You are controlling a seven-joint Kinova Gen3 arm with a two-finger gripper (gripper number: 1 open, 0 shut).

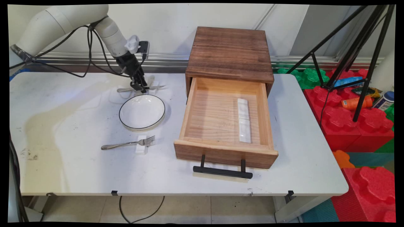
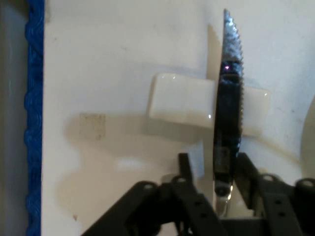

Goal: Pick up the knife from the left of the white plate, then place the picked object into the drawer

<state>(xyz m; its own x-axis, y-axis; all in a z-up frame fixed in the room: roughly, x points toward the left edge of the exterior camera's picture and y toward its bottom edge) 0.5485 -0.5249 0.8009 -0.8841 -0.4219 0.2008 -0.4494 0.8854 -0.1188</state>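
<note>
Heads up: your gripper [image 1: 139, 87] is down just behind the white bowl [image 1: 142, 112], fingers [image 2: 186, 173] drawn in narrow around the serrated knife [image 2: 228, 103]. They sit either side of the blade near the handle, and look to be touching it. The knife lies across a small white rest [image 2: 179, 100].

My guess at the risk: the hold is on a thin, slick blade, so it could twist or slide out, and a tilting blade might drag the rest along or clip the bowl's rim.

Count: one knife, one fork [image 1: 127, 144] in front of the bowl on its own white rest [image 1: 141, 148], one bowl, one wooden drawer box [image 1: 229, 52] right of the bowl, its drawer [image 1: 221, 151] pulled open with two short white ceramic rests end to end inside.
</note>
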